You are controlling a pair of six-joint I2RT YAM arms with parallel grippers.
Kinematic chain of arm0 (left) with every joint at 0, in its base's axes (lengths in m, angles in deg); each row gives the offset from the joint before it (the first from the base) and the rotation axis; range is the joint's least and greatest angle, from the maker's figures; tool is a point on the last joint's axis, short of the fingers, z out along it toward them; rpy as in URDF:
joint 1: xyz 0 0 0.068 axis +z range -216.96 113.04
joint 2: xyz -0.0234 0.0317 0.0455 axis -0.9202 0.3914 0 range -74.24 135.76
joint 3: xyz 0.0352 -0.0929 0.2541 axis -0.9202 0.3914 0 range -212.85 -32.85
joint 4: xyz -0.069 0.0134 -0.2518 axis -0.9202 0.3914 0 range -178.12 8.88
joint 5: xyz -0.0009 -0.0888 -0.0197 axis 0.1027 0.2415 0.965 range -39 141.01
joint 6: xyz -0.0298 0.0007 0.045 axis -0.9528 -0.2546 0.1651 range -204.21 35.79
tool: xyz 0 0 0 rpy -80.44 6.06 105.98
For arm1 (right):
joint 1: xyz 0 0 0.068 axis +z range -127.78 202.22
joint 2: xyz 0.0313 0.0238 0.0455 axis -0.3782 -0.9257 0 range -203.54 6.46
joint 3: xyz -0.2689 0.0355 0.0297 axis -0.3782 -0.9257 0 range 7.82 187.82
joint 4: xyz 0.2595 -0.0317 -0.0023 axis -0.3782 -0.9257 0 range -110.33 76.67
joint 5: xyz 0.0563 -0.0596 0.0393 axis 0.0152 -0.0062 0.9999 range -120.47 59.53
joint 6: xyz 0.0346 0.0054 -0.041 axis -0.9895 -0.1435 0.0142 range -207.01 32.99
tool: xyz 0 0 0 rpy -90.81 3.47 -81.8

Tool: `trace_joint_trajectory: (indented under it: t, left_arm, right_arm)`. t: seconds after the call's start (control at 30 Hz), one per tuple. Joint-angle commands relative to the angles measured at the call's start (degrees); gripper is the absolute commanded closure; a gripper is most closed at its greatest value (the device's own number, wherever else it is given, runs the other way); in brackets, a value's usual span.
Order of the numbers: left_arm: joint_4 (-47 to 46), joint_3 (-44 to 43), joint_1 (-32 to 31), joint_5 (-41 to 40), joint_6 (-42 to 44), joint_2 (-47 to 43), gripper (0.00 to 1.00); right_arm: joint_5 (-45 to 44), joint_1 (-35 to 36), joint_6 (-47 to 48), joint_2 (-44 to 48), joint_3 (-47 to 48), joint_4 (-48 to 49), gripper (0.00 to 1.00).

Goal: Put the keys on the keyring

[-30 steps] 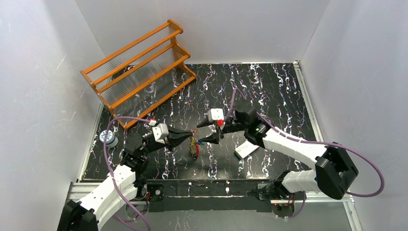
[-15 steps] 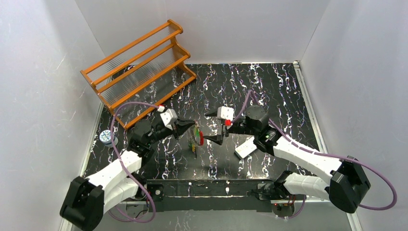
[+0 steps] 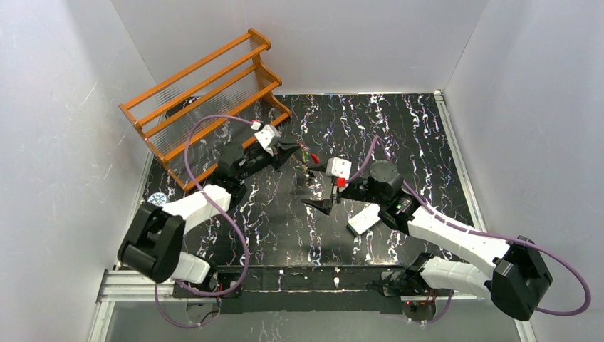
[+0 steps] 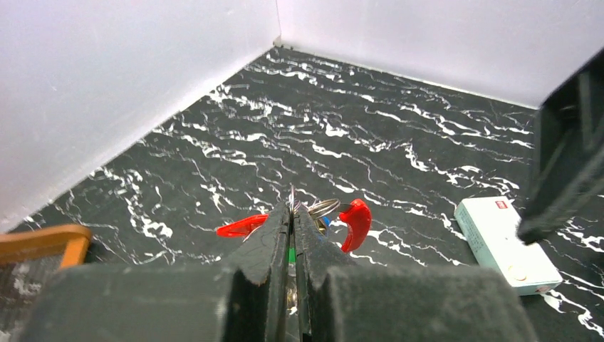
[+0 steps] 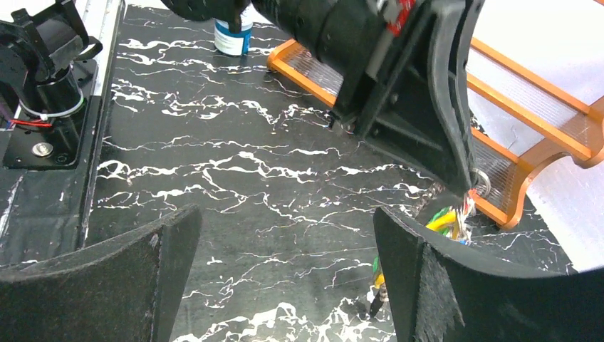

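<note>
My left gripper (image 3: 298, 152) is shut on the thin silver keyring (image 4: 322, 208) and holds it above the table. Several keys hang from it in a bunch (image 3: 308, 162). Two red key heads (image 4: 356, 222) show beside the fingers (image 4: 274, 228) in the left wrist view, with bits of blue and green behind. In the right wrist view the ring (image 5: 479, 182) hangs from the left gripper's tip with yellow and green keys (image 5: 443, 218) below it. My right gripper (image 3: 318, 187) is open and empty, just to the near right of the bunch, which sits by its right finger (image 5: 413, 256).
A flat white box (image 3: 363, 221) lies on the black marbled table, right of my right gripper; it also shows in the left wrist view (image 4: 506, 244). An orange wooden rack (image 3: 206, 100) stands at the far left. A small blue-and-white container (image 3: 158, 200) stands at the left edge.
My left gripper has carried the ring with its keys towards the far side of the table. My right gripper has drawn back a little to the right and opened wider.
</note>
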Motion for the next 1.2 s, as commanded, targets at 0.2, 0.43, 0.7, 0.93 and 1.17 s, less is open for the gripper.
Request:
trace_joint_trajectory:
  t: [0.2,0.43,0.7,0.93,1.17]
  left_arm:
    - [-21.24,10.84,-1.44,-4.39,-4.0,10.81,1.0]
    - [-22.85,19.33,-2.87,-6.81,-3.98,6.77,1.0]
    - [-22.75,25.23,-3.16,-8.62,-5.87,0.37,0.99]
    - [-22.39,28.5,-3.27,-9.61,-9.18,-4.04,0.77]
    - [-17.64,28.74,-3.27,-10.53,-12.59,-11.37,0.02]
  right_arm:
    - [0.9,0.27,-1.8,-0.72,-1.37,4.54,0.01]
    - [2.49,0.28,-2.38,-1.45,-1.34,5.1,0.01]
    - [3.49,0.26,-3.19,-2.52,-0.79,6.1,0.01]
    - [3.28,0.28,-3.42,-2.98,-0.91,6.45,0.01]
    - [1.04,-0.04,-6.61,-4.18,-1.19,9.28,0.01]
